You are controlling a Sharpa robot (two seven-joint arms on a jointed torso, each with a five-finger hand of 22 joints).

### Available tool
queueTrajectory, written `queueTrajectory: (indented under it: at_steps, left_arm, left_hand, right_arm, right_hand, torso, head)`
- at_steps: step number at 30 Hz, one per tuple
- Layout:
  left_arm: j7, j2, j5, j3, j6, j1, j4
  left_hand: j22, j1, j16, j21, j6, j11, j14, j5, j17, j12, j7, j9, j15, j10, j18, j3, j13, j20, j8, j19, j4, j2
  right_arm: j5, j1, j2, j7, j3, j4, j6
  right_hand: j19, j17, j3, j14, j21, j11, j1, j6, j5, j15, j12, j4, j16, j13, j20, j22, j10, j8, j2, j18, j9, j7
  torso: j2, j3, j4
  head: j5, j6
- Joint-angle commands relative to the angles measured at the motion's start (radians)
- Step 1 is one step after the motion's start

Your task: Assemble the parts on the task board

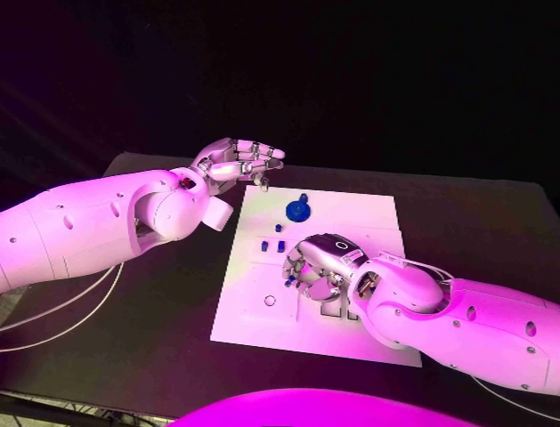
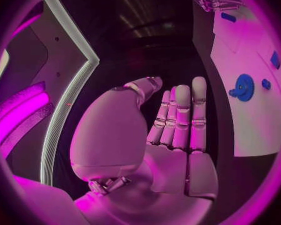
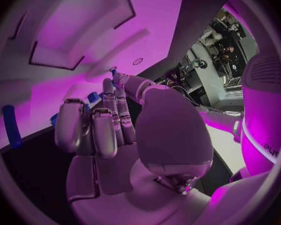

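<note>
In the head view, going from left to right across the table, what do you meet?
Left hand above the table's far-left part → left edge of the white task board → small blue parts → blue gear → right hand over the board.

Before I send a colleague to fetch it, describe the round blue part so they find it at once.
Start at the white task board in the middle of the black table. Near its far edge, just beyond the right hand, lies the round blue part. It is a wide disc, while the other blue parts are small and slim.
</note>
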Motion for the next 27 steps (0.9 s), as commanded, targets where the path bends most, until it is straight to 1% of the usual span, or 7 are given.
queueTrajectory:
  at_steps: [1, 3, 12, 21, 27]
  left_arm:
    - [0.001, 0.001, 0.003, 0.001, 0.010, 0.001, 0.001]
    - [0.000, 0.001, 0.003, 0.001, 0.010, 0.001, 0.001]
    - [-0.003, 0.000, 0.002, 0.001, 0.010, 0.001, 0.001]
    - [-0.004, 0.000, 0.001, 0.001, 0.012, 0.001, 0.001]
    - [-0.005, 0.000, 0.001, 0.001, 0.013, 0.001, 0.002]
  left_hand:
    - [-0.001, 0.006, -0.005, -0.004, -0.003, 0.002, -0.008, 0.001, -0.001, 0.001, 0.006, 0.001, -0.002, -0.006, 0.016, -0.004, -0.001, -0.003, -0.002, 0.000, 0.001, 0.006]
    - [-0.001, 0.006, -0.005, -0.004, -0.003, 0.002, -0.008, 0.001, -0.001, 0.001, 0.006, 0.001, -0.002, -0.006, 0.016, -0.004, -0.001, -0.003, -0.002, 0.000, 0.001, 0.006]
    - [-0.001, 0.006, -0.005, -0.004, -0.003, 0.002, -0.008, 0.001, -0.001, 0.001, 0.006, 0.001, -0.002, -0.006, 0.016, -0.004, -0.001, -0.003, -0.002, 0.000, 0.001, 0.006]
    - [-0.001, 0.006, -0.005, -0.004, -0.003, 0.002, -0.008, 0.001, -0.001, 0.001, 0.006, 0.001, -0.002, -0.006, 0.016, -0.004, -0.001, -0.003, -0.002, 0.000, 0.001, 0.006]
    - [-0.001, 0.006, -0.005, -0.004, -0.003, 0.002, -0.008, 0.001, -0.001, 0.001, 0.006, 0.001, -0.002, -0.006, 0.016, -0.004, -0.001, -0.003, -0.002, 0.000, 0.001, 0.006]
  right_arm:
    - [-0.014, -0.002, 0.004, -0.004, -0.001, -0.001, 0.028]
    - [-0.015, -0.002, 0.005, -0.006, -0.001, -0.002, 0.029]
    - [-0.023, -0.002, 0.007, -0.016, -0.001, -0.004, 0.044]
    - [-0.054, -0.002, 0.011, -0.061, -0.002, -0.002, 0.052]
    - [-0.072, -0.002, 0.019, -0.073, -0.003, 0.001, 0.059]
  right_hand:
    - [-0.003, 0.001, 0.004, 0.060, -0.005, -0.042, 0.000, 0.001, 0.003, -0.006, 0.007, -0.004, 0.004, 0.001, 0.000, 0.000, 0.050, 0.002, 0.013, -0.015, 0.001, 0.003]
    - [-0.003, 0.001, 0.004, 0.060, -0.005, -0.042, 0.000, 0.001, 0.003, -0.006, 0.007, -0.004, 0.004, 0.001, 0.000, 0.000, 0.050, 0.002, 0.013, -0.015, 0.001, 0.003]
    - [-0.003, 0.002, 0.005, 0.060, -0.004, -0.042, 0.000, -0.001, 0.003, -0.006, 0.005, -0.005, 0.004, 0.001, 0.000, 0.001, 0.050, 0.002, 0.014, -0.015, 0.002, 0.004]
    - [-0.005, 0.002, 0.006, 0.060, -0.006, -0.042, -0.001, -0.002, 0.003, -0.006, 0.004, -0.006, 0.005, 0.002, 0.001, -0.001, 0.050, 0.002, 0.014, -0.015, 0.003, 0.004]
    - [-0.005, 0.002, 0.006, 0.060, -0.006, -0.042, -0.001, -0.002, 0.003, -0.006, 0.004, -0.006, 0.005, 0.002, 0.001, -0.001, 0.050, 0.002, 0.014, -0.015, 0.003, 0.004]
  torso:
    - [0.000, -0.0005, 0.0002]
    - [0.000, -0.0007, 0.0007]
    - [0.000, -0.0007, -0.0003]
    - [0.000, -0.0001, 0.0002]
    - [0.000, -0.0004, 0.0000]
  head:
    - [0.000, -0.002]
    - [0.000, -0.002]
    - [0.002, -0.003]
    - [0.001, -0.004]
    - [0.000, -0.002]
